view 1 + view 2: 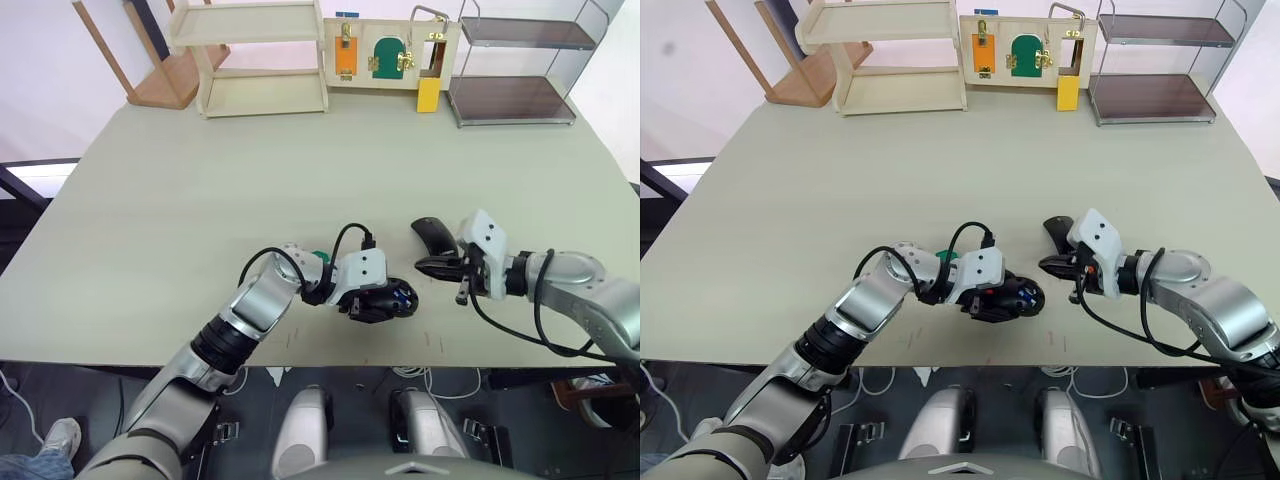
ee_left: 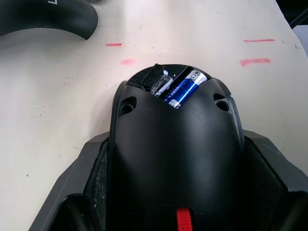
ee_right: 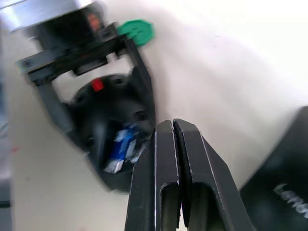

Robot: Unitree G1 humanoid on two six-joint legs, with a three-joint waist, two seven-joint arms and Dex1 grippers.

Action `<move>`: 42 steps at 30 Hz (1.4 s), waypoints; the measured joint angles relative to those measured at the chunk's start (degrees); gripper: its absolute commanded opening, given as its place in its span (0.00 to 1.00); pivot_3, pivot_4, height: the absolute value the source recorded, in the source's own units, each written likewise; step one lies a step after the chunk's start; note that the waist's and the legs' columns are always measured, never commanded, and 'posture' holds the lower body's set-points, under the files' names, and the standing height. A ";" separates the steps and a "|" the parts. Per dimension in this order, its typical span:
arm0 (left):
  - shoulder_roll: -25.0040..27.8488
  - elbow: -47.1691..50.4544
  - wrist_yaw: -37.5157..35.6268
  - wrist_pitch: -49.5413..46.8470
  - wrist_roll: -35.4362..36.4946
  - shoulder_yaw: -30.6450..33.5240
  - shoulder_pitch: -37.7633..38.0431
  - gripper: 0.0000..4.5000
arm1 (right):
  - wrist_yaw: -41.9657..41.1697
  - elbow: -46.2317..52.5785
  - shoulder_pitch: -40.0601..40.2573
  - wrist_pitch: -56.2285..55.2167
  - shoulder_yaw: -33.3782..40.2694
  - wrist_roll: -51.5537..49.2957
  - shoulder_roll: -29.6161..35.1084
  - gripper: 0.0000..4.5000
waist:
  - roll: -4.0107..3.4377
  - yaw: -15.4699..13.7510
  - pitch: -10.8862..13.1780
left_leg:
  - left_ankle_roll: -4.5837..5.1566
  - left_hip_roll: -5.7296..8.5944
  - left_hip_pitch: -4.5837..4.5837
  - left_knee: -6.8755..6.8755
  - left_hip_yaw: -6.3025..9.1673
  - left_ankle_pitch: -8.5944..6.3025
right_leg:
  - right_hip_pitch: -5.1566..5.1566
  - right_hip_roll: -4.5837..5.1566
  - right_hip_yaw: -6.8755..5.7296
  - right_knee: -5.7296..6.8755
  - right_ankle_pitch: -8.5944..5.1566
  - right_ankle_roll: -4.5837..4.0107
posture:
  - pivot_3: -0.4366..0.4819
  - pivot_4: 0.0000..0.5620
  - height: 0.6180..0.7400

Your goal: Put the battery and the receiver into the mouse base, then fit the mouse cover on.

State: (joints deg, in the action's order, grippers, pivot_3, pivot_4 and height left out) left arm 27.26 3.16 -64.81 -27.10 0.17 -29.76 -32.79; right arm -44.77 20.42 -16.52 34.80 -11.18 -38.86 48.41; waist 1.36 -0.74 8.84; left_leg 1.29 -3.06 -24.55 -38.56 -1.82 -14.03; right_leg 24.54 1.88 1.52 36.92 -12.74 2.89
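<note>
The counter [image 1: 200, 200] is big and pale, and all the small parts sit near its front edge.

The mouse base [image 2: 173, 154] is a black oval body with a red wheel. The left gripper [image 1: 372, 300] has its jaws clamped on the two sides of the mouse base and holds it down on the counter. If that grip lets go or tips, the base could slide away and what sits inside could fall out.

The mouse cover [image 1: 433, 234] is a smooth, shiny black shell. It lies on the counter just beside the right gripper [image 1: 432, 266], apart from the base. It looks slippery and curved, so it could slip out of a pinch, or go on crooked.

The right gripper hangs between the cover and the base, jaws pressed together with nothing in them.

The battery [image 2: 185, 88] is bright blue and lies in its slot at the open end of the base. Right next to it is a tiny dark and silvery stub, likely the receiver [image 2: 159, 83]. A bump from the cover could knock either one loose.
</note>
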 measured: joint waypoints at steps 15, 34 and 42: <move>0.31 0.06 0.32 -0.96 -0.02 0.05 0.29 0.66 | -10.48 -10.59 6.01 -19.45 1.21 9.93 -9.40 0.01 | -0.04 0.19 0.05 | 0.00 -0.04 0.86 0.10 -0.04 0.00 | -0.75 -0.08 0.07 0.02 -0.23 -0.10 | 0.48 0.27 1.00; 0.51 0.16 0.26 -1.02 -0.01 0.01 0.24 0.66 | -12.18 -12.04 5.46 -20.13 0.67 16.39 -15.06 0.01 | -0.05 0.25 0.04 | 0.00 -0.04 0.87 0.10 -0.04 0.00 | -0.75 -0.09 0.07 0.04 -0.16 -0.21 | 0.48 0.27 1.00; 0.61 0.23 0.24 -1.09 -0.01 0.00 0.25 0.66 | -12.16 -13.35 5.45 -20.16 0.47 19.05 -15.81 0.01 | -0.06 0.30 0.04 | 0.00 -0.04 0.88 0.10 -0.05 0.00 | -0.76 -0.09 0.07 0.05 -0.16 -0.22 | 0.48 0.27 1.00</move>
State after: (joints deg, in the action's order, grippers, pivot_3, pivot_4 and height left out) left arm 27.86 3.39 -64.57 -28.20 0.16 -29.76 -32.54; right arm -56.93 7.07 -11.06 14.65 -10.71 -19.82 32.61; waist 1.30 -0.44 8.88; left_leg 1.29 -3.10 -23.67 -38.46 -1.87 -14.03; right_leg 23.78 1.78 1.59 36.96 -12.90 2.66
